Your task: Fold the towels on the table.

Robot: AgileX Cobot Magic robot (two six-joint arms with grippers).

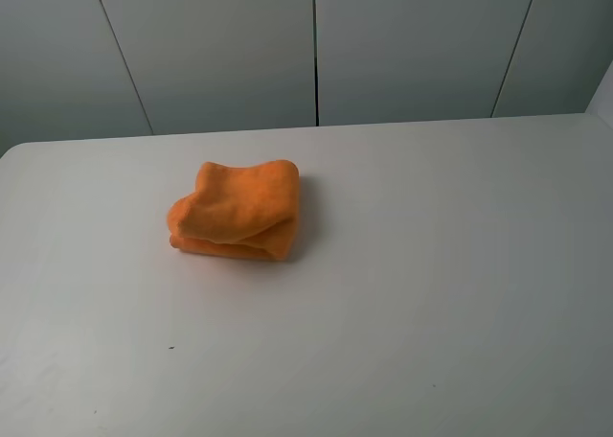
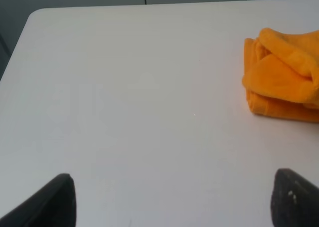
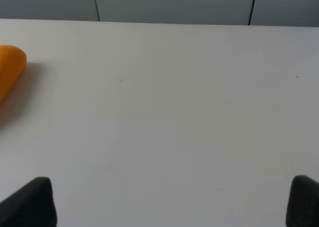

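The orange towel (image 1: 238, 213) lies folded into a small thick bundle on the white table (image 1: 431, 264), left of centre. It also shows in the left wrist view (image 2: 281, 77) and as an orange edge in the right wrist view (image 3: 10, 67). No label shows. Neither arm appears in the exterior high view. My left gripper (image 2: 172, 199) is open and empty above bare table, well away from the towel; only its dark fingertips (image 2: 55, 197) show. My right gripper (image 3: 172, 202) is open and empty over bare table, its dark fingertips (image 3: 30, 202) far apart.
Grey wall panels (image 1: 316, 44) with dark seams stand behind the table's far edge. The table's rounded far left corner (image 2: 37, 15) shows in the left wrist view.
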